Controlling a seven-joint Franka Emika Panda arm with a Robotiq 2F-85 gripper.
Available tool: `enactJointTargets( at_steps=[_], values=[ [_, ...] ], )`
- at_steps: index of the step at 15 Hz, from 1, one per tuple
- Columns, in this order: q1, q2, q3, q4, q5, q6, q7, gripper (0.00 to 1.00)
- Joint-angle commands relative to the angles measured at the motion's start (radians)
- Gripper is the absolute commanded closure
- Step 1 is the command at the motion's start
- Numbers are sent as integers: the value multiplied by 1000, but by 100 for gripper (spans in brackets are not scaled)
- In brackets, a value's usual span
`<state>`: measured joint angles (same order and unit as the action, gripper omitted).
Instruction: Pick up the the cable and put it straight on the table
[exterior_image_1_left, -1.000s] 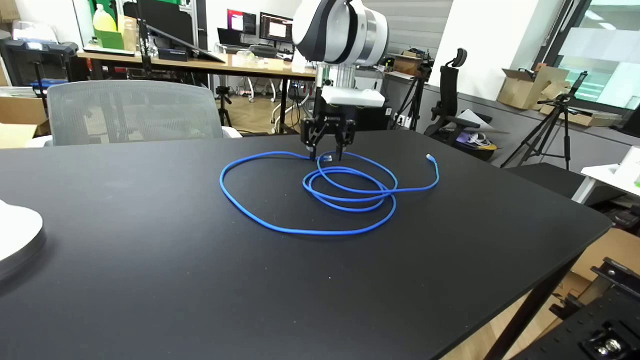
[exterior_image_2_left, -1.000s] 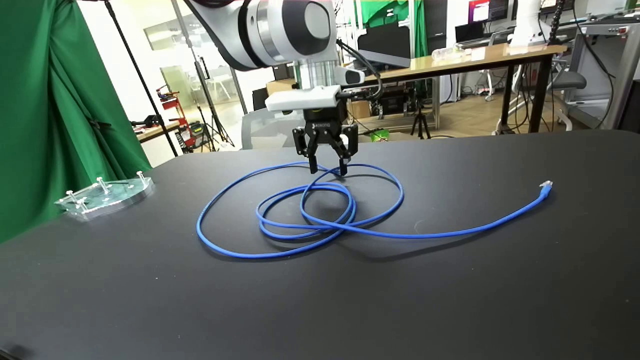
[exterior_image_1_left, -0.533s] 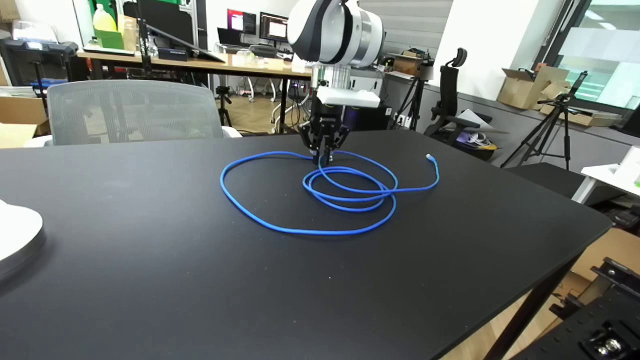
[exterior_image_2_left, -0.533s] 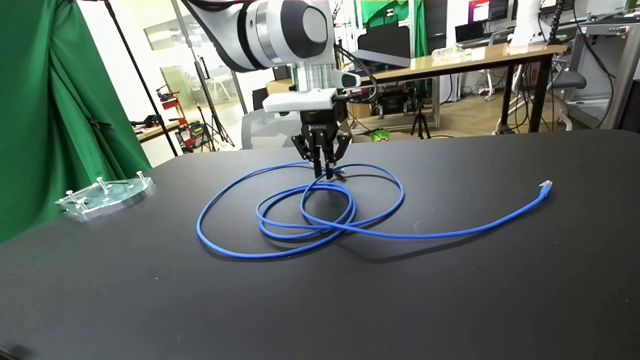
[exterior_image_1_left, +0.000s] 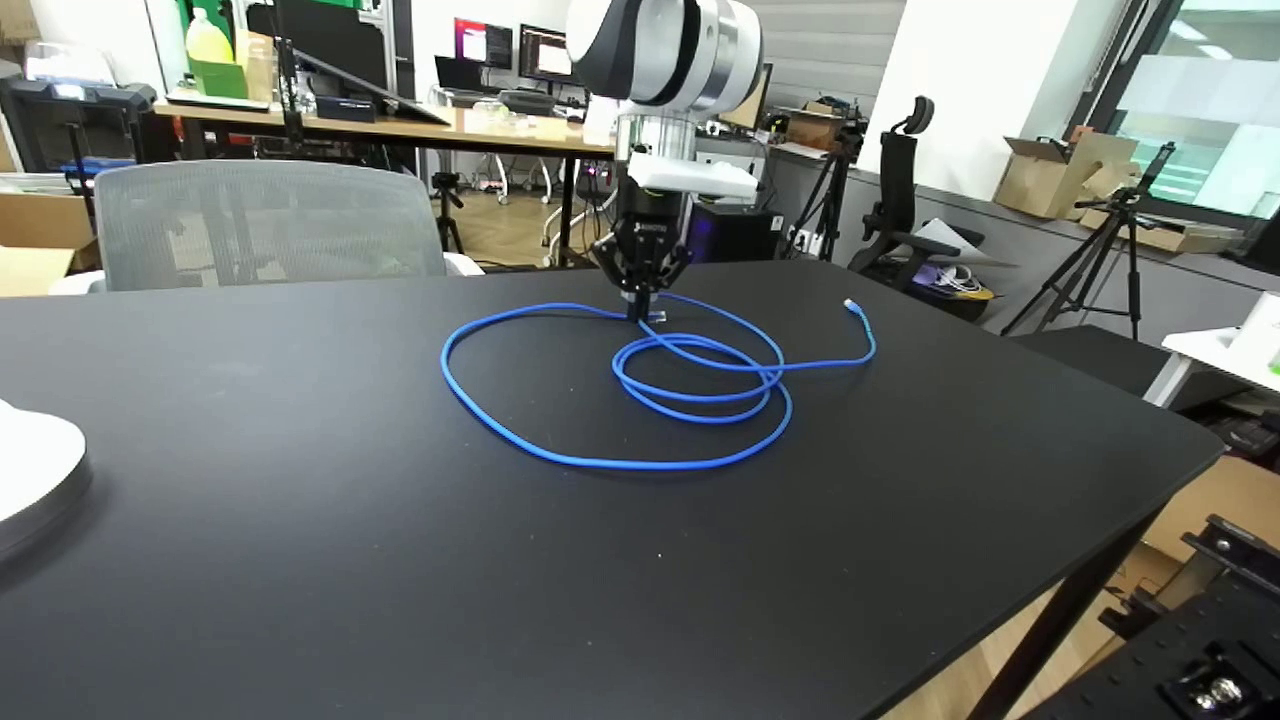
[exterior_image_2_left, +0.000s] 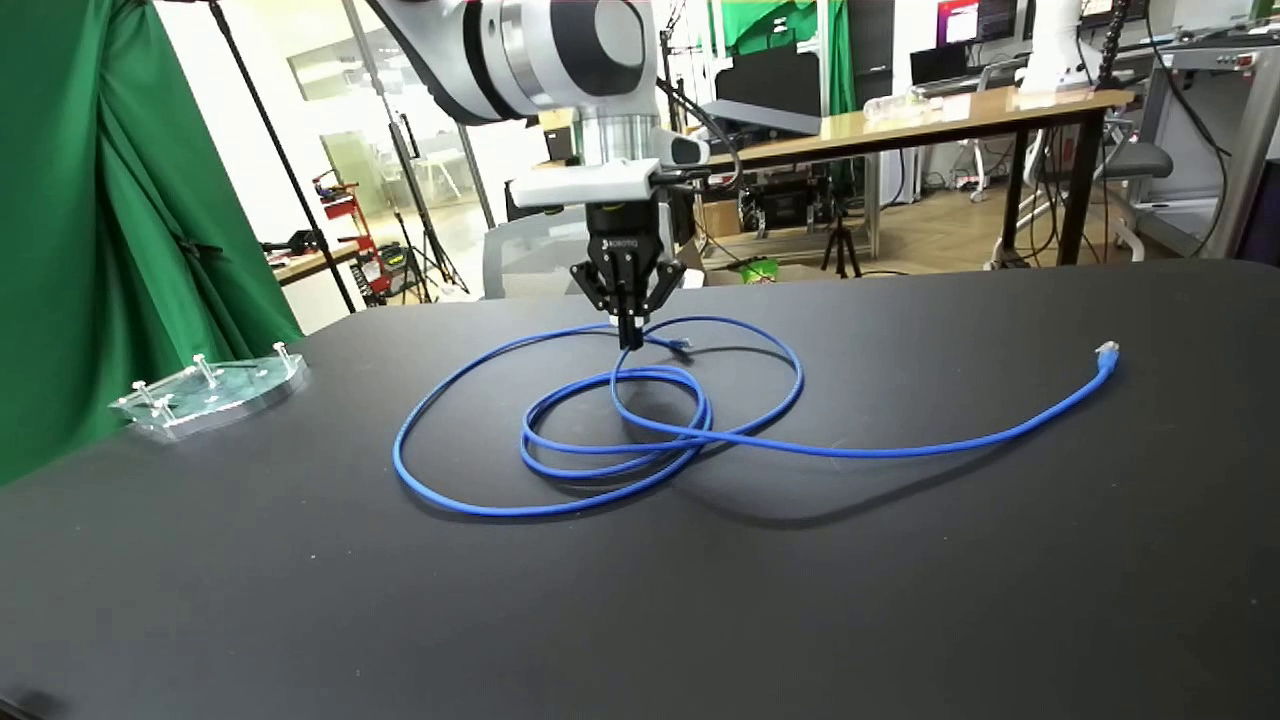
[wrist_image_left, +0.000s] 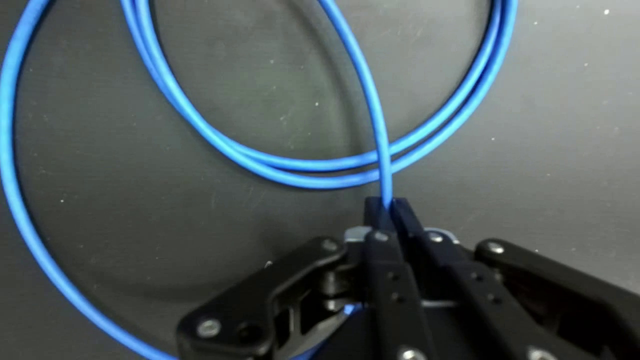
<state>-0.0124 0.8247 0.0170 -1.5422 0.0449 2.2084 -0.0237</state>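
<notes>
Above the table (exterior_image_2_left: 640, 620), the gripper (exterior_image_2_left: 631, 338), spread earlier, now pinches the blue cable (wrist_image_left: 384, 160).

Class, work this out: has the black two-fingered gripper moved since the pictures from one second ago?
Yes: in an exterior view the black two-fingered gripper now sits farther left in the picture, nearer the grey mesh-backed chair.

Looks smooth, plastic on the cable (wrist_image_left: 373, 102); matt on the table (exterior_image_2_left: 700, 620); clothlike on the curtain (exterior_image_2_left: 110, 250), upper left in an exterior view.
</notes>
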Motion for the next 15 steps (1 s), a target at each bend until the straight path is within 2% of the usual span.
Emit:
enactJointTargets(
  at_steps=[1,8,15],
  values=[
    [-10,-89,6,-48,8,-51,-8,98],
    [-28,-239,-32,-144,-14,-66,-12,98],
    [-87,-349,-99,-242,-9,-49,17,98]
  ],
)
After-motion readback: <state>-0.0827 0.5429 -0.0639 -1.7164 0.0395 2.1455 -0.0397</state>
